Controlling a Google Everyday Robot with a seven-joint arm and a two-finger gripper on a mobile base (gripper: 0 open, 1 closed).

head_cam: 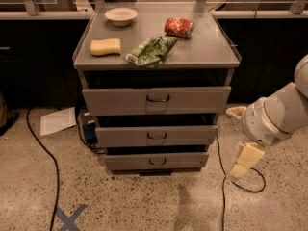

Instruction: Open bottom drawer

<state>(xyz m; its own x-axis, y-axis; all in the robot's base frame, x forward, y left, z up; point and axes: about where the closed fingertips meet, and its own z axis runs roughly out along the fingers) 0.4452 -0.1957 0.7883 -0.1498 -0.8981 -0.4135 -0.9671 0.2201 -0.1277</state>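
Note:
The bottom drawer [156,161] is the narrowest grey front of three, low in the cabinet, with a small dark loop handle [157,161]. It looks almost closed, standing out slightly less than the middle drawer [156,135] above it. My gripper [241,136] is at the end of the white arm [279,112], to the right of the cabinet at the height of the two lower drawers. Its two cream fingers are spread apart and hold nothing. One finger [247,160] hangs down near the floor, clear of the drawer.
The wide top drawer [156,100] stands out furthest. On the cabinet top are a white bowl [121,16], a yellow sponge [106,46], a green bag [151,51] and a red can [179,27]. Black cables [41,148], a paper [57,121] and blue tape [70,218] lie on the floor.

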